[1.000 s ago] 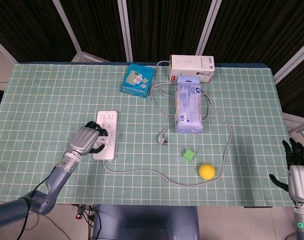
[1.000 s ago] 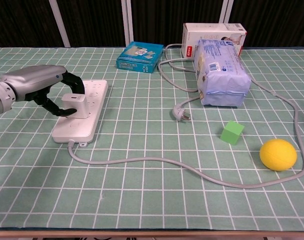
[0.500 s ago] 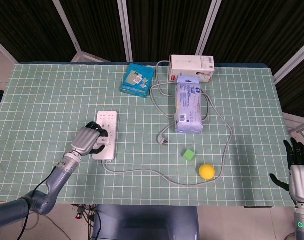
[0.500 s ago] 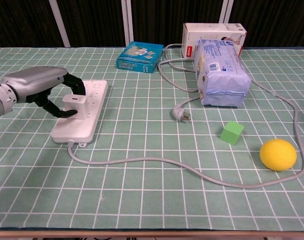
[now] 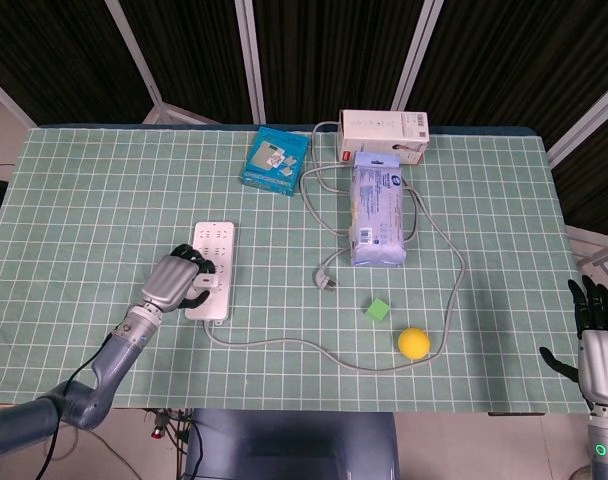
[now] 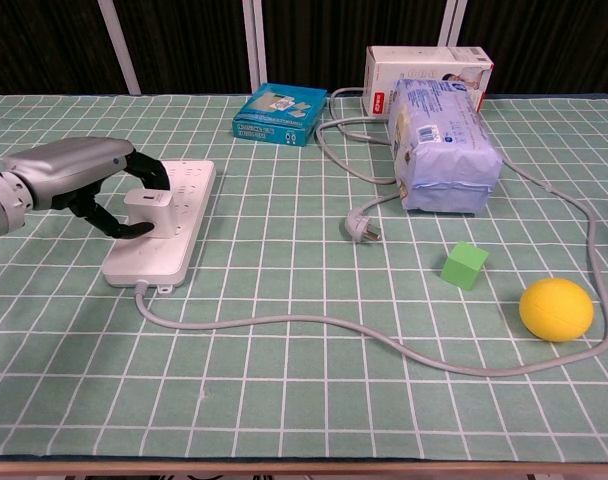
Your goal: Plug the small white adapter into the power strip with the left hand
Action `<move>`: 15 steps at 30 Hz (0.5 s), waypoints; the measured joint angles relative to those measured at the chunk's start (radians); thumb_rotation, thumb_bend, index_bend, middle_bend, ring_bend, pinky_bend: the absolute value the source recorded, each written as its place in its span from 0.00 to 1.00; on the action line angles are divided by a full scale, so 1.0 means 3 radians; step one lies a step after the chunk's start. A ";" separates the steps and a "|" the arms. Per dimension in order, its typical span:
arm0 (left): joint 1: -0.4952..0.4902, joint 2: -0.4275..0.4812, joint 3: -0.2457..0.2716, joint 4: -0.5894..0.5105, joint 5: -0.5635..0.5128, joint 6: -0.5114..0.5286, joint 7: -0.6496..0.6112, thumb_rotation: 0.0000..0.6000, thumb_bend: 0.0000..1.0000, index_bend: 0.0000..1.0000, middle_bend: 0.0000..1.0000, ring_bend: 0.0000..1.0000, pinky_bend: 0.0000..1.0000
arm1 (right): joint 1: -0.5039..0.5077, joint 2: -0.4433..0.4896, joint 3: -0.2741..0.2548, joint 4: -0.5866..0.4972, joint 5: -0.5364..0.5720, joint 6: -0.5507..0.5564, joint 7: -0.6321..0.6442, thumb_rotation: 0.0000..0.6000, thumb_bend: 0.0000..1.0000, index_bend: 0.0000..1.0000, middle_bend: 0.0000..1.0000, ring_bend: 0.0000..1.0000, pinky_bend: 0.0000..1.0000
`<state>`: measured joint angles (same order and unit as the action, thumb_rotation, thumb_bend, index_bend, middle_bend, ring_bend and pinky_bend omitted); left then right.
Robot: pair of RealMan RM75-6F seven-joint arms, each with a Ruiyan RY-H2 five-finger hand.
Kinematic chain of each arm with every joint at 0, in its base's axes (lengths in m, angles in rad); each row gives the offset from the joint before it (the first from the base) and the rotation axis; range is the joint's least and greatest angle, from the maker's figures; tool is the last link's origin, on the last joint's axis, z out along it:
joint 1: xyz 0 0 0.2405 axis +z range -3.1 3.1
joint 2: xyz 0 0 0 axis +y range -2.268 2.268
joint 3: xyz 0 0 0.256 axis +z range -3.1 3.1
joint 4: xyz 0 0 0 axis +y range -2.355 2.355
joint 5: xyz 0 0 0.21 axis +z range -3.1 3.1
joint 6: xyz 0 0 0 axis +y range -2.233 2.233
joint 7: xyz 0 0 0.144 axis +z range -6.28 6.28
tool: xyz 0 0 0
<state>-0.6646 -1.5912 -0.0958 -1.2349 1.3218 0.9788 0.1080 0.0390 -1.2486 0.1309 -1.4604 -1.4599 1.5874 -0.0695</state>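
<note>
Your left hand (image 6: 79,180) pinches the small white adapter (image 6: 149,211), which stands upright on the power strip (image 6: 164,228) at the near left of the desk (image 6: 284,400). The strip's grey cable (image 6: 284,322) runs right past a green cube (image 6: 465,265) and a yellow ball (image 6: 556,309). Your right hand (image 5: 596,335) hangs off the desk's near right edge, fingers spread and holding nothing.
</note>
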 measured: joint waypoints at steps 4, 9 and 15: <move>-0.0013 0.0030 -0.0023 -0.0059 0.0050 0.0043 -0.0011 1.00 0.42 0.56 0.60 0.25 0.15 | 0.0002 -0.0003 -0.0002 0.0001 0.0001 -0.0007 0.0000 1.00 0.16 0.00 0.00 0.01 0.04; -0.0023 0.0100 -0.0023 -0.0143 0.0084 0.0046 -0.0004 1.00 0.41 0.54 0.55 0.22 0.13 | -0.0001 0.0004 -0.0002 -0.0009 0.0001 -0.0005 0.0000 1.00 0.16 0.00 0.00 0.01 0.04; -0.0038 0.0160 -0.0011 -0.0187 0.0054 -0.0045 0.0038 1.00 0.41 0.50 0.48 0.19 0.12 | -0.0002 0.0013 0.0001 -0.0022 0.0014 -0.0015 -0.0001 1.00 0.16 0.00 0.00 0.01 0.04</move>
<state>-0.6761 -1.5432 -0.0990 -1.2910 1.3379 0.9652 0.1195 0.0384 -1.2446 0.1310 -1.4670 -1.4558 1.5829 -0.0698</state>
